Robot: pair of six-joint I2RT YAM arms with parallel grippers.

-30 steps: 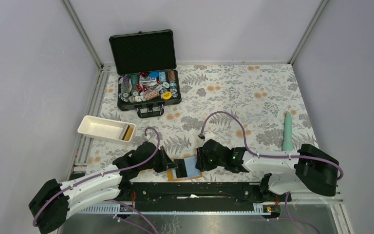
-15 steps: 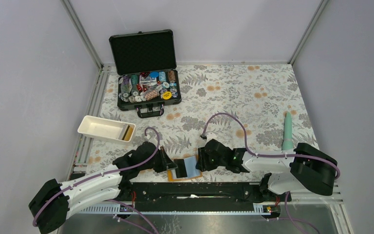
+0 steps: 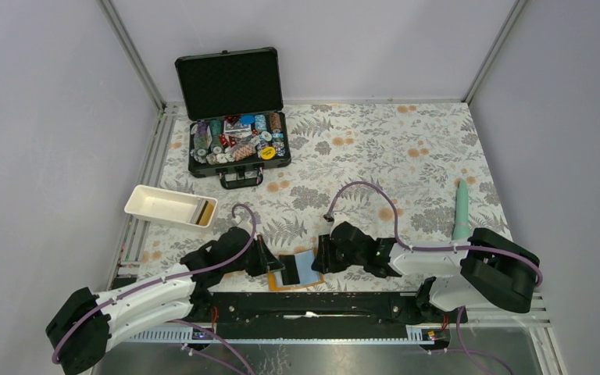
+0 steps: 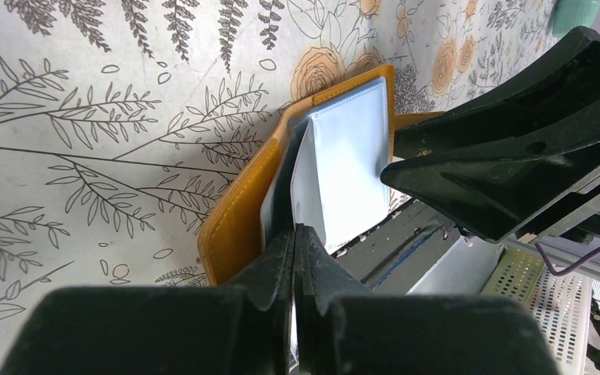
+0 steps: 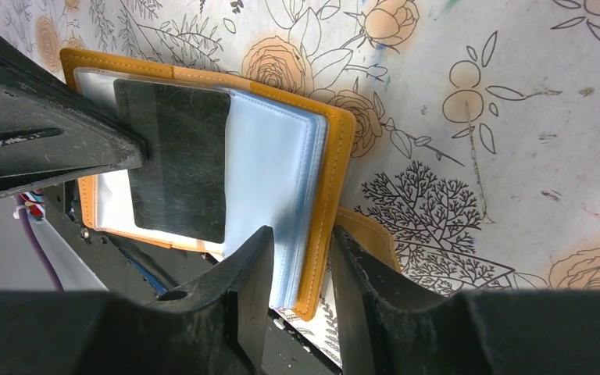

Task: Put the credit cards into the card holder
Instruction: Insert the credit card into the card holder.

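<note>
The small orange-tan leather folding card holder [image 5: 334,148] is lying open right at the near edge of the floral tabletop [image 3: 406,156]. The thin black plastic credit card [image 5: 176,156] is sitting across its pale blue sleeves, seemingly only part-way in, and no pale card is showing. The left gripper [image 4: 294,229] is clenching the edge of a pale sleeve and the right gripper [image 5: 297,242] is grasping the holder's opposite cover, so both arms are crowding its sides, leaving free room only toward the far edge.
</note>
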